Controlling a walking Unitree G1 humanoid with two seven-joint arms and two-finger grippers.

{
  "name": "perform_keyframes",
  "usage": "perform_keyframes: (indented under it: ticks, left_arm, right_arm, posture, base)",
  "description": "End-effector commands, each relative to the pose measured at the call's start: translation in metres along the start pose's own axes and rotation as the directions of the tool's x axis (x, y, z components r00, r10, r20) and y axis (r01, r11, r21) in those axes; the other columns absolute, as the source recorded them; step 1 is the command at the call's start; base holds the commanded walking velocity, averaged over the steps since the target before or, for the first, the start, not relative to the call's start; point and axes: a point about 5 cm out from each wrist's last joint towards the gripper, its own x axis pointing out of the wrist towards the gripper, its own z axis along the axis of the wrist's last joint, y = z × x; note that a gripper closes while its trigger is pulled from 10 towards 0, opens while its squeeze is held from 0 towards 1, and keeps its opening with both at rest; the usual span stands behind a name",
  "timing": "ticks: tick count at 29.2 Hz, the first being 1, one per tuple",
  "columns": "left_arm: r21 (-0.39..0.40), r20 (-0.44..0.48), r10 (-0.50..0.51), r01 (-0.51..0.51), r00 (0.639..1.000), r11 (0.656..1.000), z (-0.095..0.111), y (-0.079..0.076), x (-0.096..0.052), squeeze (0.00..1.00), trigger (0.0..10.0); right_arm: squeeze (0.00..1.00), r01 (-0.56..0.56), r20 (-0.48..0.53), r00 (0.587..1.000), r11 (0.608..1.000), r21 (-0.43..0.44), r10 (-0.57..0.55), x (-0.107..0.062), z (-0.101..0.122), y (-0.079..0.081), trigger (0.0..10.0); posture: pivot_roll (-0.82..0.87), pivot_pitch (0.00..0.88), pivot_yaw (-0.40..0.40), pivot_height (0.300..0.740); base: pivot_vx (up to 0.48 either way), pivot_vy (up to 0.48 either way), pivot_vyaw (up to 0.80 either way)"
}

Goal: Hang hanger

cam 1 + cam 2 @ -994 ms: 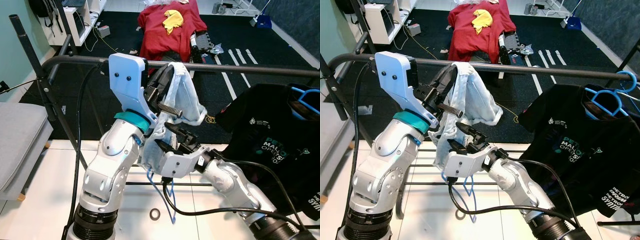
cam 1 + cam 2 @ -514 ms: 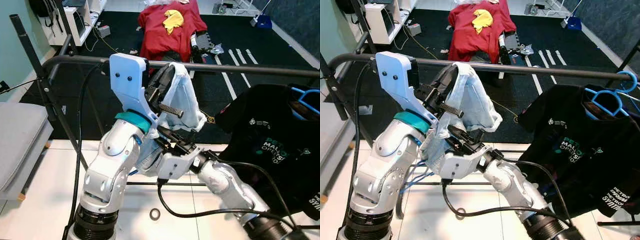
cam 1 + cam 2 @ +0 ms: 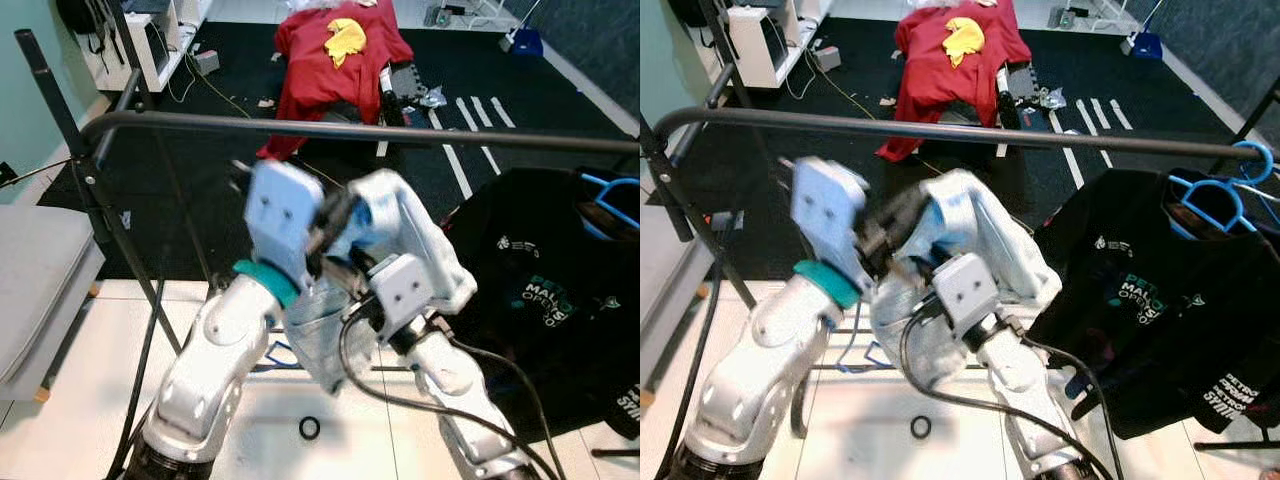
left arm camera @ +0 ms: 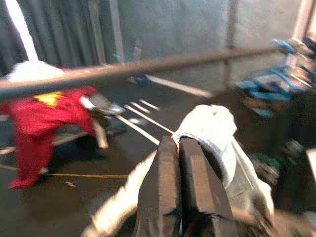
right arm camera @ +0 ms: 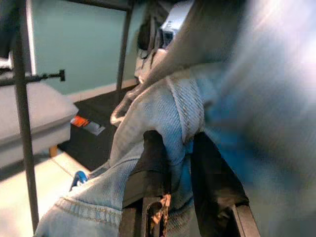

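Denim garment (image 3: 400,240) bunched below rail (image 3: 420,133), hanging downward; pinched by right claw (image 5: 180,163); left claw (image 4: 178,163) clenched beside it.

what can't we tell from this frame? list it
- Blue hanger behind the denim garment: both eye views, partly hidden by fabric and motion blur.
- Left gripper: left wrist view, fingers together, whatever they pinch sits behind them.
- Whether the garment touches the rail: eye views, arms smeared.
- Small ring on the floor: too small to identify.
- Right gripper: pinches denim, surroundings blurred.
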Motion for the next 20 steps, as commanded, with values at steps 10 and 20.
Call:
perform_keyframes:
  ticks: [10,20]
  left_arm:
    - [0.111,-0.126,-0.124,0.138,0.984,0.984,-0.018,-0.006,-0.014,0.0,10.0]
    - [0.183,-0.19,0.253,-0.219,0.949,0.958,-0.03,0.041,-0.021,0.0,10.0]
  right_arm:
    - [0.0,-0.007,-0.044,0.999,0.999,0.032,0.008,-0.011,-0.002,0.0,0.0]
    - [0.0,0.106,-0.125,0.988,0.985,0.135,-0.09,-0.038,-0.015,-0.025,0.0]
  posture:
    - [-0.15,0.192,0.054,0.74]
    - [-0.14,0.193,0.065,0.74]
  base:
    - [0.0,0.0,0.0]
    - [0.0,0.0,0.0]
